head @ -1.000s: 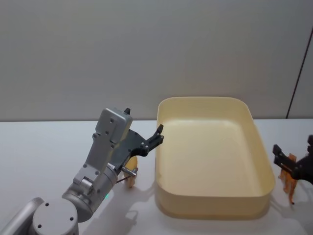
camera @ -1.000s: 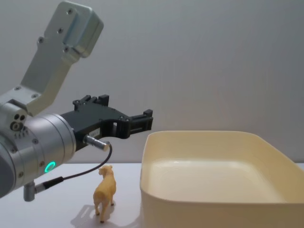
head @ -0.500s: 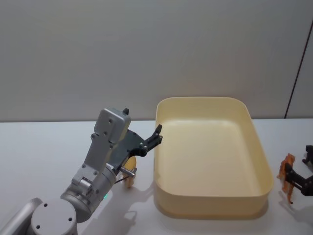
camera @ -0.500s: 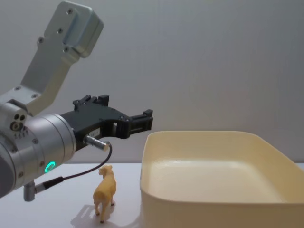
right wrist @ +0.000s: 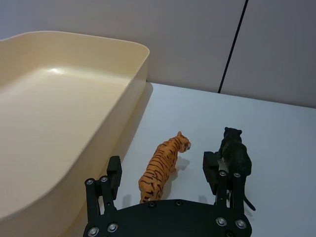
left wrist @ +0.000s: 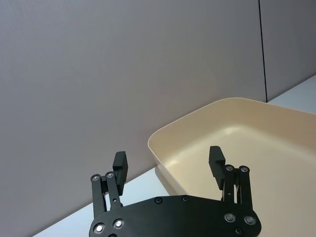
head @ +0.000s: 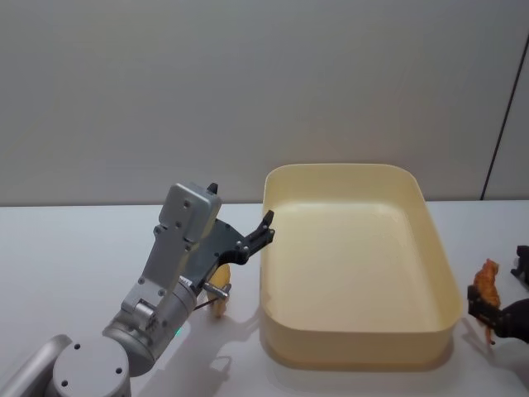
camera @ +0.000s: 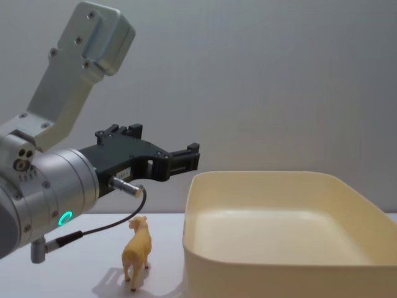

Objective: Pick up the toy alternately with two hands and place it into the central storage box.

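Two flat black grippers hang at opposite ends of a large pale cream-yellow plastic tub point(head: 355, 349) with rounded corners, which stands on the white tabletop point(head: 66, 248).

The right gripper point(right wrist: 162, 170) is low over the tabletop, on the robot's right of the tub. Its fingers point(right wrist: 114, 172) are spread wide. A small orange plastic tiger point(right wrist: 170, 153) with black stripes stands upright between them, its head pointing out past the fingertips. A gap shows on either side of it, so neither finger presses it. One finger has the tub's outer wall near its outer side. A small black plastic panther point(right wrist: 235, 152) stands close against the outer side of the other finger. Whether it touches that finger cannot be told. In the head view the right gripper point(head: 501, 289) sits at the lower right edge with the tiger point(head: 486, 281) in it.

The left gripper point(camera: 186, 158), on a thick silver arm point(camera: 43, 186) with a green ring light point(camera: 65, 218), hovers above the tabletop, and its fingertips reach the top of the tub's left wall. Its fingers point(left wrist: 120, 165) are also spread apart and grip nothing. Beyond the fingertips lies the inside of the tub. Below and behind the fingers, a small tan plastic four-legged animal point(camera: 138, 251) stands on the tabletop just beside the tub, well apart from the fingers.
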{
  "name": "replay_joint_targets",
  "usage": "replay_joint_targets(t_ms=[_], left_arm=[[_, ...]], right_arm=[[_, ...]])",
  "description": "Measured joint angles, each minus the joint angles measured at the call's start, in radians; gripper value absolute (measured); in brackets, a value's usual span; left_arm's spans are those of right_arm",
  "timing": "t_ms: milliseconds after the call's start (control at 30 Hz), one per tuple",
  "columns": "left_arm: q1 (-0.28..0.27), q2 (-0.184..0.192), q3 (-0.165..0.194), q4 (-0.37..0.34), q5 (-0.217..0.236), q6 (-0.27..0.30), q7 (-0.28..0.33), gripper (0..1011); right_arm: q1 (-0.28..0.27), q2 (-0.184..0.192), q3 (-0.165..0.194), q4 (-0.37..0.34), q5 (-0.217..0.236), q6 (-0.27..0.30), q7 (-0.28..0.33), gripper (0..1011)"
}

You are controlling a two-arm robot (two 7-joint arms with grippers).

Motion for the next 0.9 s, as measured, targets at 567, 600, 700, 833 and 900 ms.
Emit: replay_joint_targets(t_ms=[567,600,700,833,900], left_arm=[[0.000,0.000,0.000,0.000,0.000,0.000,0.000,1001],[0.000,0.000,0.000,0.000,0.000,0.000,0.000,1001],[0.000,0.000,0.000,0.000,0.000,0.000,0.000,1001],[0.000,0.000,0.000,0.000,0.000,0.000,0.000,1001],[0.000,0.000,0.000,0.000,0.000,0.000,0.000,1001]], right_arm=[[0.055,-0.044,-0.021,0.079,-0.041,0.035,-0.004,881],[0.056,-0.045,-0.021,0.080,-0.042,0.036,-0.005,865],[0.060,-0.049,-0.023,0.087,-0.045,0.040,-0.006,781],[0.065,-0.052,-0.025,0.093,-0.048,0.043,-0.008,624],[0.067,-0.054,-0.025,0.096,-0.049,0.044,-0.009,566]])
